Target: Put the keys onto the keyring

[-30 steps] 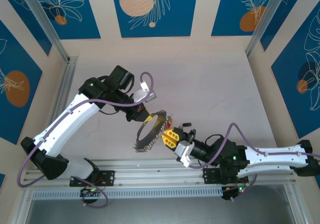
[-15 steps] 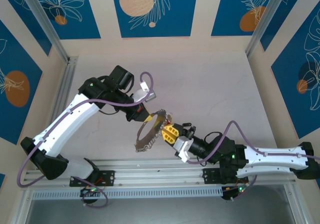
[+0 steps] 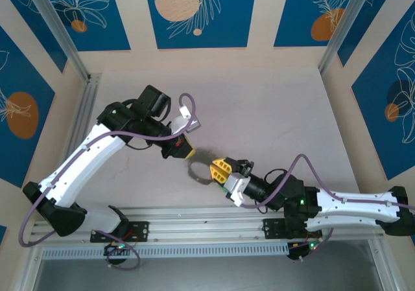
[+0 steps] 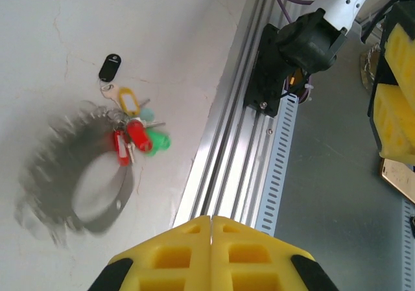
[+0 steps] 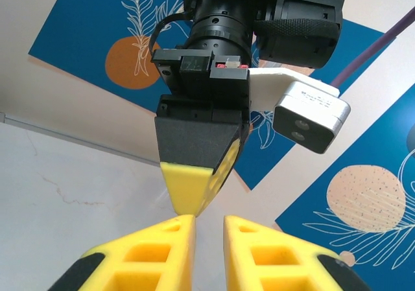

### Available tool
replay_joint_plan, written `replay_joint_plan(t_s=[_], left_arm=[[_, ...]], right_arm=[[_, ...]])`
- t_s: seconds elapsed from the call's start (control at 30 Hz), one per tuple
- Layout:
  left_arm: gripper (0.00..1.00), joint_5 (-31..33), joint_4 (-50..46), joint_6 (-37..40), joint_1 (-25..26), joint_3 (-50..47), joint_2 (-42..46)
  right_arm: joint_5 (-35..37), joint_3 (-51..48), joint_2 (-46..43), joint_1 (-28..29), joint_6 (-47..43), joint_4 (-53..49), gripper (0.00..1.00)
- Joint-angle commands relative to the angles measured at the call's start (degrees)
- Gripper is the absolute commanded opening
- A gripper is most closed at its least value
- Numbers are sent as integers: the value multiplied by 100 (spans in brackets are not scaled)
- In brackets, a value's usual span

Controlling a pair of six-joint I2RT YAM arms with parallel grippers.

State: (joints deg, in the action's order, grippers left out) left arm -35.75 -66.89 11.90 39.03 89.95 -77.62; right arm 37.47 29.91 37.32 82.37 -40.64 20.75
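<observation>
Left tool (image 4: pixel 211 221): I had it shut, empty.
Right tool (image 5: pixel 209 221): I held it barely parted, empty.
Keyring (image 4: pixel 121 197): lay on worktop (image 4: pixel 52 38), keys (image 4: pixel 137 135) at its rim.

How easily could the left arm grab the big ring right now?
Not easily: the keyring sits blurred on the table far below the left gripper, with nothing between them. Its fingers are shut, too, so they would need to open first.

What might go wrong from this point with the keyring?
1. The keyring is loose and motion-blurred on the table while the left gripper is shut on nothing; a grasp may miss.
2. The right gripper almost touches the left one's tip; they may collide.
</observation>
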Motion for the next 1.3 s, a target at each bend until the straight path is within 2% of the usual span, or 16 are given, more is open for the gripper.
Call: replay_joint_plan(t_s=[0.0,0.1,0.2,0.3,0.33,0.47,0.6,0.73,0.8,1.0,1.27], left_arm=[[0,50,13,-103,-33,106,85],[0,472,98,-241,-60,-81,53],[0,773,470,-511,-130,-486,17],[17,1053,918,-812,-214,-900,-14],[23,1127,1115,-929,-261,-1029,-31],[37,1570,1675,-1381,-322,-1315,-315],[42,1843,2108,-1692,-319,-1345,-889],[42,1824,2495,-1839,-321,-1418,-1141],[43,1793,2637,-1875,-330,-1547,-1111],[43,1452,3106,-2051,-448,-2213,-741],[43,973,3583,-2144,-610,-2835,-289]], right_arm=[[28,149,-147,-49,195,105,19],[-122,96,-377,-297,690,-218,20],[-189,94,-709,-864,1548,-843,21],[-373,69,-1061,-1716,2613,-1650,27],[-482,47,-1192,-2065,3022,-1912,31],[-1100,-95,-1391,-3460,4283,-2580,45],[-2175,-146,-879,-4937,5295,-2740,53],[-3565,36,332,-6282,5982,-2765,55],[-3791,145,861,-6474,6011,-2699,56],[-4377,1042,2611,-6457,5611,-3141,55],[-4448,1954,4040,-6120,5153,-3988,55]])
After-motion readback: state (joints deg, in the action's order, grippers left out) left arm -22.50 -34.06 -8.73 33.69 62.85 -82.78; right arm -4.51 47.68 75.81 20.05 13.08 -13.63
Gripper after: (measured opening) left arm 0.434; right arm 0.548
